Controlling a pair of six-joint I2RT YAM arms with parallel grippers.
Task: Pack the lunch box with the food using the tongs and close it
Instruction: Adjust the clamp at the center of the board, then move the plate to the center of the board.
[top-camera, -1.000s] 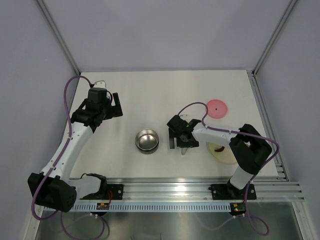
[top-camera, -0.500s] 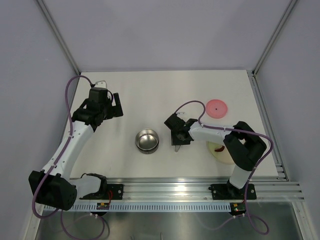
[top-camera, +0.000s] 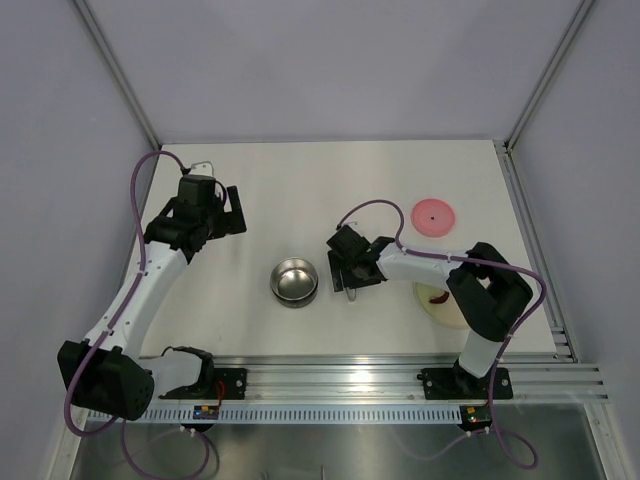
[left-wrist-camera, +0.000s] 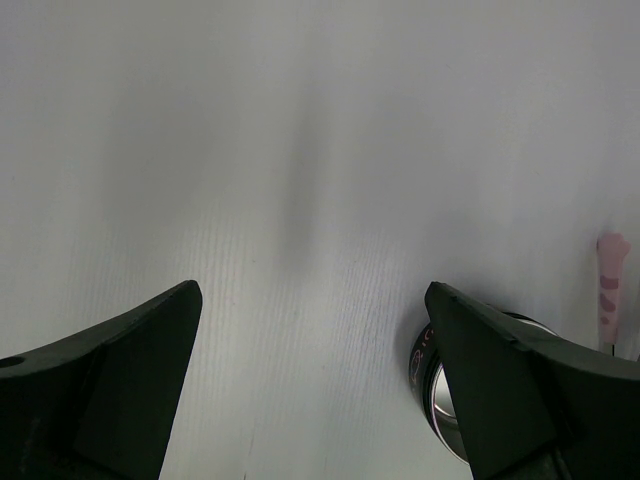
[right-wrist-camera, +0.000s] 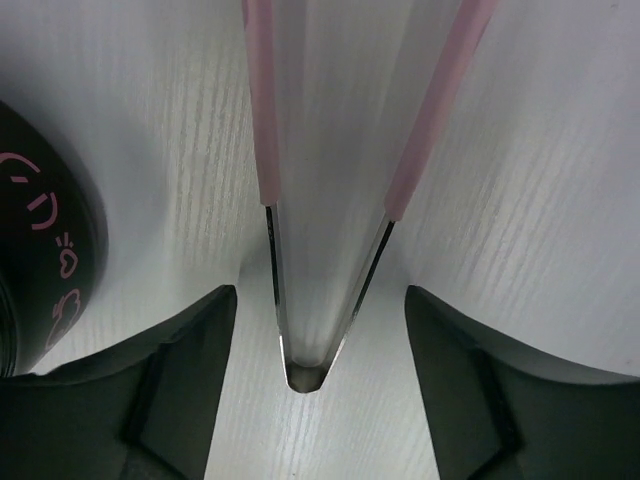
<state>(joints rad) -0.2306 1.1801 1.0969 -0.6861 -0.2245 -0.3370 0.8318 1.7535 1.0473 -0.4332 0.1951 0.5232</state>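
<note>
The tongs lie flat on the table, two pink arms meeting at a bare steel joined end. My right gripper is open around that joined end, with a gap on each side and neither finger touching. From above, the right gripper sits just right of the steel lunch box, whose dark side fills the left edge of the right wrist view. Its pink lid lies at the back right. A dark red sausage piece rests on the cream plate. My left gripper hangs open and empty at the back left.
In the left wrist view the open left gripper looks down on bare table. The lunch box rim peeks out behind its right finger, and a pink tong tip shows at the right edge. A metal rail runs along the near edge.
My right gripper has shifted a little left, toward the lunch box, and the tongs now lie closer to it. The left arm has not moved.
</note>
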